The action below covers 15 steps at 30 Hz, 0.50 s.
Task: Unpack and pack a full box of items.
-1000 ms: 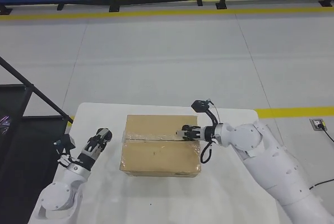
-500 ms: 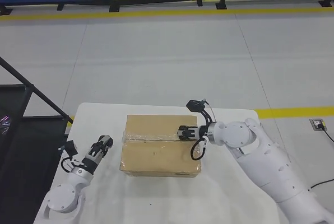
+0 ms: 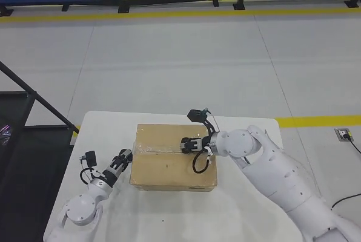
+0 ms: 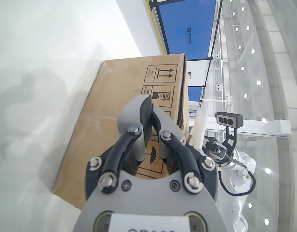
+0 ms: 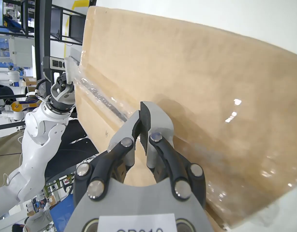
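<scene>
Count: one brown taped cardboard box, two grippers. Left gripper clenched at the box's left wall. Right gripper clenched over the box-top clear tape seam.

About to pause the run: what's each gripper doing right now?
Left gripper: closed, holding nothing, beside the box.
Right gripper: closed, nothing visibly held, over the box's taped seam.

A white rectangular desk is carrying one closed brown cardboard box. The box is sitting flat around the middle of the desk, closer to the far edge than the near one, with clear tape running along its top seam.
</scene>
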### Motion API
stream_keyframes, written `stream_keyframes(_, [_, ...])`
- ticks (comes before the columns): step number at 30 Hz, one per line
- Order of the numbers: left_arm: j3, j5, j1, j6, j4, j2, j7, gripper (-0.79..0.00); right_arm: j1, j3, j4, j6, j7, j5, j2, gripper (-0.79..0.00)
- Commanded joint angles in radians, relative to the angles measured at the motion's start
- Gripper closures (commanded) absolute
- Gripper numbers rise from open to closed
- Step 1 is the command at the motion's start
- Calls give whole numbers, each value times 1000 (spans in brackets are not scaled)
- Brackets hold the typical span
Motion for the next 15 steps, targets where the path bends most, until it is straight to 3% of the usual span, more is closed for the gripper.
stream_keyframes(1, [2, -1, 0, -2, -2, 0, -2, 0, 11, -15, 21, -27, 10, 27, -13, 0])
stream_keyframes(8, [4, -4, 4, -9, -11, 1, -13, 0, 51, -54, 84, -56, -44, 44, -56, 0])
stream_keyframes(15, [-3, -13, 10, -18, -14, 3, -24, 0, 57, -78, 111, -46, -25, 52, -82, 0])
